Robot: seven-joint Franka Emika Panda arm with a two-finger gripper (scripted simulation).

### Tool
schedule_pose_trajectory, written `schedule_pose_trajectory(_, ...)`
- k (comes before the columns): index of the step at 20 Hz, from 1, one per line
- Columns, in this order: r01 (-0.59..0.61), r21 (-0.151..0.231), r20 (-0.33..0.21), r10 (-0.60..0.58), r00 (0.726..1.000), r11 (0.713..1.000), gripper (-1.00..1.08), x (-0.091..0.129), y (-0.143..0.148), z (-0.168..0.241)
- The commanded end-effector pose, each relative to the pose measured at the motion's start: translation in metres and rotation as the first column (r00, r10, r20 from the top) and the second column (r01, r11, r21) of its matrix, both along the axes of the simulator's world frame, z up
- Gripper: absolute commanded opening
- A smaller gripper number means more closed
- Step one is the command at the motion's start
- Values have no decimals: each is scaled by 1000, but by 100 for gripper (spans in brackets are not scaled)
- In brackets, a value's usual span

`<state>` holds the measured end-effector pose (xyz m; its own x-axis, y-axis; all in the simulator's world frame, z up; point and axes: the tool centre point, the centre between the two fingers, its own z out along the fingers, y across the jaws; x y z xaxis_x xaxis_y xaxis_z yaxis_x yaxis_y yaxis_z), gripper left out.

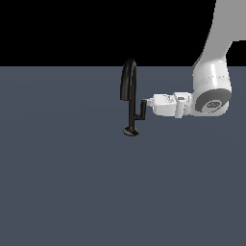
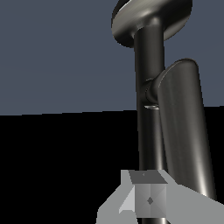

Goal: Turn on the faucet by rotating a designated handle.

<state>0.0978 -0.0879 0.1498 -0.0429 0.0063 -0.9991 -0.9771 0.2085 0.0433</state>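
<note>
On the exterior view's left the grey-blue surface lies bare. Near the middle stands the faucet, its round base flat on the surface, thin stem upright and the arched spout curving over to the exterior view's left. Just right of the stem branches the handle, a short L-shaped lever with its upright part close beside the stem. Right of that, the tool reaches in level from the white arm, its tip touching or very nearly touching the handle's upper end. In the wrist view the handle fills the frame beside the stem, with a grey finger close under it; whether the tool is spread or clamped I cannot tell. The step in hand looks like engaging the handle. The next move likely calls for a steady sideways push swinging the lever around the stem, keeping contact so it does not slip off.
</note>
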Motion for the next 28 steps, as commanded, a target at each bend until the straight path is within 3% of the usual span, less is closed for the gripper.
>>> schedule_pose_trajectory(1,-4,2,0,4,1000,1000,-100,-7,2,4)
schedule_pose_trajectory(8,-4,2,0,4,1000,1000,-100,-23,5,10)
schedule_pose_trajectory(10,0,0,4,0,1000,1000,-100,-18,4,10)
schedule_pose_trajectory(26,-4,2,1,4,1000,1000,-100,-70,15,-10)
schedule_pose_trajectory(28,-1,-3,22,1,1000,1000,-100,-61,13,1)
